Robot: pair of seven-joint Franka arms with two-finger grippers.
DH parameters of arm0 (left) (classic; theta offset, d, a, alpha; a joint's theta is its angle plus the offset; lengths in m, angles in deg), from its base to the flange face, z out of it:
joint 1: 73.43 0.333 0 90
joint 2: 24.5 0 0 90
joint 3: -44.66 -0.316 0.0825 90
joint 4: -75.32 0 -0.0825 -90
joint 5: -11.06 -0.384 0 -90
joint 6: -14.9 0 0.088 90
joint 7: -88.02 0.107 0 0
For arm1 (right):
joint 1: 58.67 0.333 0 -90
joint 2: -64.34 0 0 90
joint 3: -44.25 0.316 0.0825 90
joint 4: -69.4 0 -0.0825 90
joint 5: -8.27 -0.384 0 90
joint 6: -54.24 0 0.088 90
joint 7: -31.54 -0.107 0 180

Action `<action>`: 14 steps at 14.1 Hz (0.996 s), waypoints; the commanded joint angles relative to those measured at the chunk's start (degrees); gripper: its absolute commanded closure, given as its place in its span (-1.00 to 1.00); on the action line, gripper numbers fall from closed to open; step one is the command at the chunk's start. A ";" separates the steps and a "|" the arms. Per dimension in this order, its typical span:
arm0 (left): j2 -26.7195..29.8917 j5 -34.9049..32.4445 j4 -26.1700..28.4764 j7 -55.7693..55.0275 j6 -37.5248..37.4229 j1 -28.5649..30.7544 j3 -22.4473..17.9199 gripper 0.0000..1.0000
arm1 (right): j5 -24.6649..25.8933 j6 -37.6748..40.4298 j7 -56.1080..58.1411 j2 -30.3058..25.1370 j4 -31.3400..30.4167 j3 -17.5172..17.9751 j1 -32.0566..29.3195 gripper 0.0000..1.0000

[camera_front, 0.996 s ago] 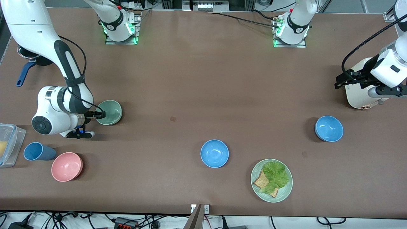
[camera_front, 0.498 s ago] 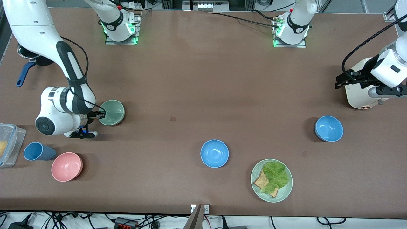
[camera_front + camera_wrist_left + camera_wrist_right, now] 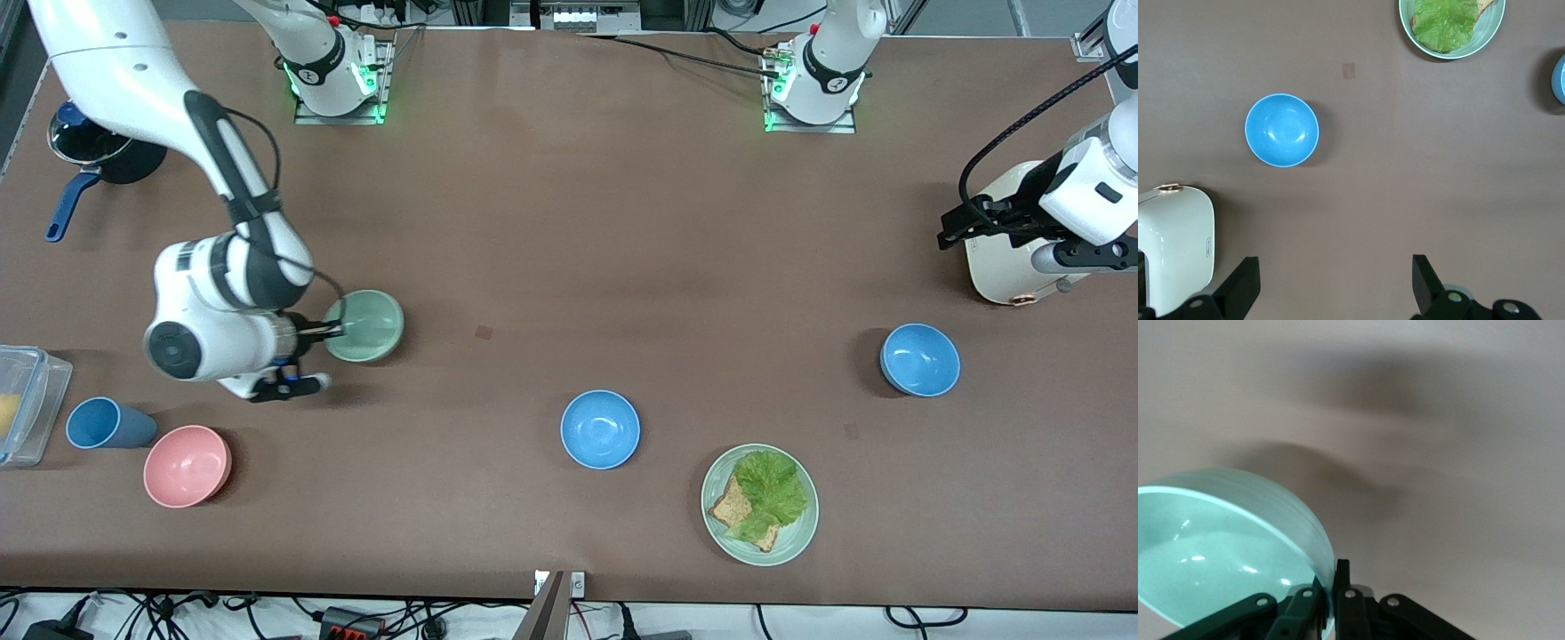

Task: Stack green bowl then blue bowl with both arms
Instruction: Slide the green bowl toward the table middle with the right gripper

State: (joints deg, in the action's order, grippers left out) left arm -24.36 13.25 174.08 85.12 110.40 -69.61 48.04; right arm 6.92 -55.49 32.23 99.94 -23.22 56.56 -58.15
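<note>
My right gripper (image 3: 331, 331) is shut on the rim of the green bowl (image 3: 369, 324), one finger inside and one outside. It holds the bowl tilted, a little above the table near the right arm's end. The right wrist view shows the same grip (image 3: 1331, 577) on the green bowl (image 3: 1225, 540). One blue bowl (image 3: 600, 429) sits near the table's middle. A second blue bowl (image 3: 920, 359) sits toward the left arm's end and shows in the left wrist view (image 3: 1282, 130). My left gripper (image 3: 949, 231) waits, open and empty (image 3: 1335, 267), over the white toaster (image 3: 1000, 267).
A pale-green plate (image 3: 796, 544) with lettuce and bread lies beside the middle blue bowl, nearer the front camera. A pink bowl (image 3: 187, 465), a blue cup (image 3: 107, 423) and a clear container (image 3: 22, 404) stand at the right arm's end. A dark pot (image 3: 98, 151) with a blue handle stands farther back.
My right gripper has carried the green bowl toward the table's middle, away from the right arm's end. The left arm has not moved.
</note>
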 commanded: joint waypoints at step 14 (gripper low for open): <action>-5.68 2.38 -2.78 0.53 -1.28 0.83 0.05 -1.00 | -8.23 -2.85 -24.13 7.82 7.19 1.49 25.31 1.00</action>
State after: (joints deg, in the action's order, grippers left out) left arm -28.07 14.79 173.72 85.10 110.38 -69.13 47.94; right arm -0.55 -57.40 10.38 105.41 -17.95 58.38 -34.10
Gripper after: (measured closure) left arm 0.000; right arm 0.947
